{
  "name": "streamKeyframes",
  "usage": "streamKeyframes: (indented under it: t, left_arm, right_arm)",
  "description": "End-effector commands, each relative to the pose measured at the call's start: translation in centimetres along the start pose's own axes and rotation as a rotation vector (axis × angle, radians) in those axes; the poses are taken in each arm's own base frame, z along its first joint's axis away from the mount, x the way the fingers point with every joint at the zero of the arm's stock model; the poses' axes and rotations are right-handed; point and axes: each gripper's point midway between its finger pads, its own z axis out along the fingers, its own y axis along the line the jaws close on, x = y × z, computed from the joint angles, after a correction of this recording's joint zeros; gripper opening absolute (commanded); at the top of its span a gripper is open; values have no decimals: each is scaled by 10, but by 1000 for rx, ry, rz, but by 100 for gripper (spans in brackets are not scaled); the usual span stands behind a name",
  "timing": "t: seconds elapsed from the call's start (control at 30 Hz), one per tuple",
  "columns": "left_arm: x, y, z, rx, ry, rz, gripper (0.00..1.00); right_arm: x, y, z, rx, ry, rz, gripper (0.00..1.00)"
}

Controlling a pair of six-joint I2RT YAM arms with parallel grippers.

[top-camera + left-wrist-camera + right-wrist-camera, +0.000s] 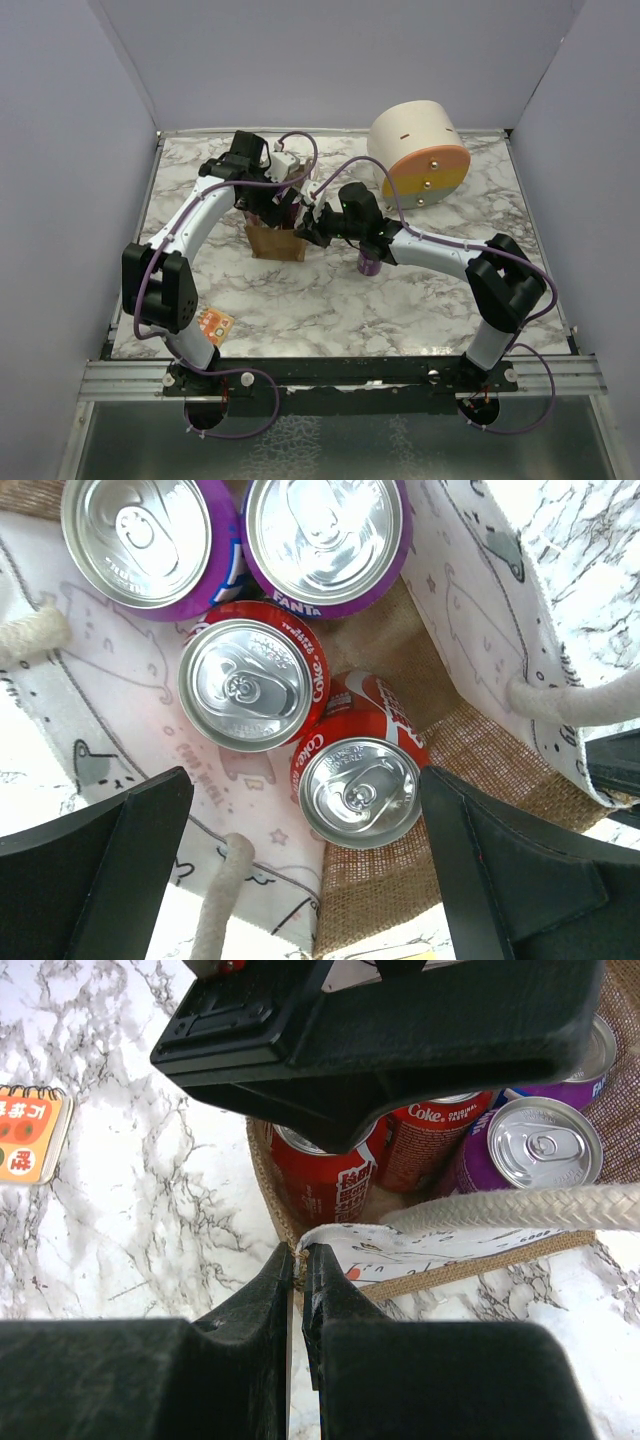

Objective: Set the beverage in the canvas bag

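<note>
A: Tool states, quick.

B: Right tool point(298, 1258) is clenched on the rim of the bag point(275, 243), on the side facing the right arm. The cloth is pinched between its fingers. Left tool point(305, 780) is spread with nothing in it, hanging straight above the bag mouth.

A: Why pinch the rim?

B: My read is that the bag is soft and would sag shut. Gripping the lip props the mouth open and steadies the bag so the other arm can load from above.

A: And where's the drink?

B: Four are upright inside the bag: two purple cans point(322, 535) at one end and two red cans point(245, 685) by them. The nearer red one sits under the gap in the left tool, untouched. One loose can point(369, 263), purple, stands on the worktop point(440, 300) just right of the bag, tucked against the right arm. I'd judge that one is yet to go in.

A: Which view gives what?

B: The top view is the only one with the loose can, but the arms cover the bag's inside there. The left wrist view gives the can count and shows the open tool, with no loose can in it. Only the right wrist view shows the pinch itself, plus a rope handle point(520, 1210) lying across the bag mouth. It also catches a notebook point(25, 1135) to the near-left of the bag, well apart.
</note>
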Motion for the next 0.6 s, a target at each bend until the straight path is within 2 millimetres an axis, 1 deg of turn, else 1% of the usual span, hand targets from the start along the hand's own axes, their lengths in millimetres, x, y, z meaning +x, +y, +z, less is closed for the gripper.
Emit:
streamKeyframes:
  t: [0.0, 0.2, 0.33, 0.4, 0.57]
  left_arm:
    - [-16, 11, -21, -52, -60, 7, 99]
    - [-29, 9, -30, -49, -118, 23, 99]
    - [-39, 9, -40, -55, -163, 32, 99]
    - [-44, 9, -45, -62, -187, 38, 99]
    - [-56, 14, -60, -99, -237, 48, 99]
  right_arm:
    - [-15, 1, -1, -17, -21, -16, 1]
    - [-16, 2, 0, -26, -19, -16, 1]
    - [-17, 4, 0, -37, -18, -16, 2]
    - [-18, 5, 0, -43, -18, -19, 6]
    - [-23, 6, -2, -54, -20, -25, 22]
